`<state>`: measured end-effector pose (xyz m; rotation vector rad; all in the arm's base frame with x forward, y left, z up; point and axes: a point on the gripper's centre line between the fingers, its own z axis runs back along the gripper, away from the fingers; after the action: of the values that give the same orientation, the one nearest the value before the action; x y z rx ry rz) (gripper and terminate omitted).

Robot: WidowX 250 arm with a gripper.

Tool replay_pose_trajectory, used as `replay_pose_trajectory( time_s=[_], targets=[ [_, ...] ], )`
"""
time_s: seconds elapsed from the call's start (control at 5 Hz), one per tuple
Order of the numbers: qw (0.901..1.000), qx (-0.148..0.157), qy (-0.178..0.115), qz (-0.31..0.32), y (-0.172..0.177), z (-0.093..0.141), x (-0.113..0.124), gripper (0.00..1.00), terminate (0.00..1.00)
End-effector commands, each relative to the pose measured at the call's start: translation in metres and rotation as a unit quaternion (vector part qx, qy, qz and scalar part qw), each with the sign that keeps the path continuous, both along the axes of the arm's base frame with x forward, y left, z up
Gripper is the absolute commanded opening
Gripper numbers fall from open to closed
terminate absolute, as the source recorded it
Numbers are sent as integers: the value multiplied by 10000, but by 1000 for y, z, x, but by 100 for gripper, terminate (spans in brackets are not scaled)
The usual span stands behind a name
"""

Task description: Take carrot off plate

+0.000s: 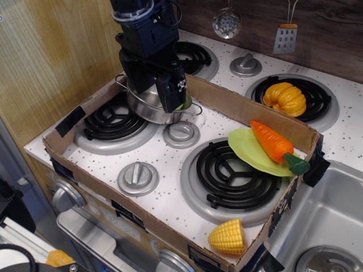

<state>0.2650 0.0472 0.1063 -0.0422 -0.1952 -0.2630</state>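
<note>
The orange carrot (271, 141) lies on the lime-green plate (245, 148), its dark green stub (296, 164) pointing to the front right. The plate rests tilted on the far right edge of the front right burner (232, 173), against the cardboard wall. My gripper (153, 90) hangs over the steel pan (148, 107) at the back left, well to the left of the carrot. Its two black fingers (171, 89) stand apart with nothing held between them.
A low cardboard wall (249, 110) rings the stove top. A yellow-orange pumpkin (285, 97) sits on the back right burner outside it. A corn cob (228, 236) lies in the front right corner. A sink (326, 218) is on the right. Knobs (138, 177) stand between the burners.
</note>
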Motion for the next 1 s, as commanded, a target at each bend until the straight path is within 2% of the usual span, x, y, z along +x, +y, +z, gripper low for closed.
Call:
replay_pose_trajectory(
  time_s=[0.0,0.2,0.4,0.8],
  targets=[
    [10000,0,0,0,0,0,0,100,0],
    [9961,310,24,821,-12,11,5,100,0],
    [9855,297,200,1661,-31,14,12,100,0],
    [9519,353,485,3006,-71,16,40,100,0]
  ],
)
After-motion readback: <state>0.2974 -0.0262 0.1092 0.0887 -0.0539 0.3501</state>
